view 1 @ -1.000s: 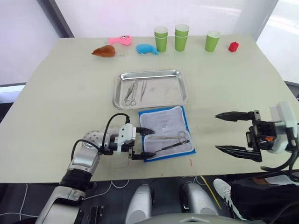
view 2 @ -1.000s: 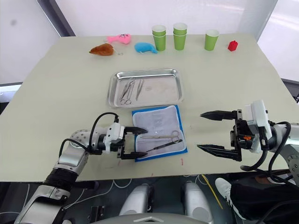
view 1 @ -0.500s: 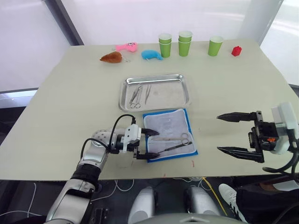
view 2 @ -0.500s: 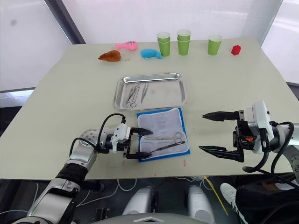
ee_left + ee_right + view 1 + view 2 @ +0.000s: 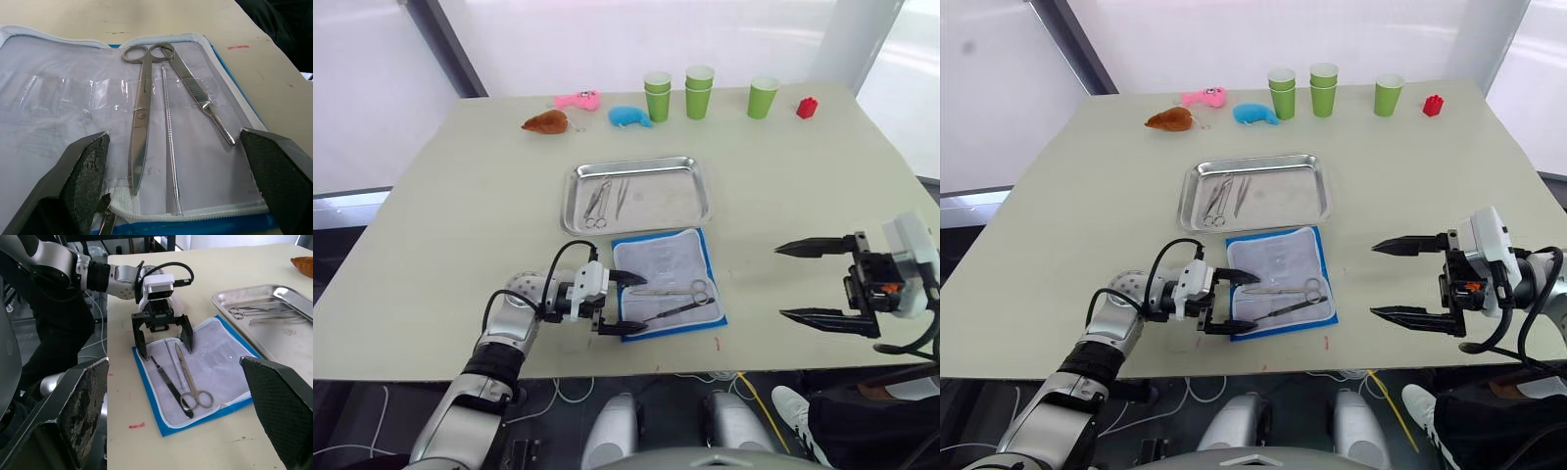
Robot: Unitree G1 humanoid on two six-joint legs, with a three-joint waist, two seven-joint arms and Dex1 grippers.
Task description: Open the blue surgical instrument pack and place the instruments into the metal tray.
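Tabletop [image 5: 460, 225]: left end effector [image 5: 628, 303] seemingly over pack [image 5: 666, 279]

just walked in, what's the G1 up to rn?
It's emptying the blue surgical instrument pack, which lies open on the table in front of the metal tray. A few instruments are already in the tray; scissors, a probe and a scalpel handle remain on the lining. The left hand sits open at the pack's edge. The right hand hovers open off to the side.
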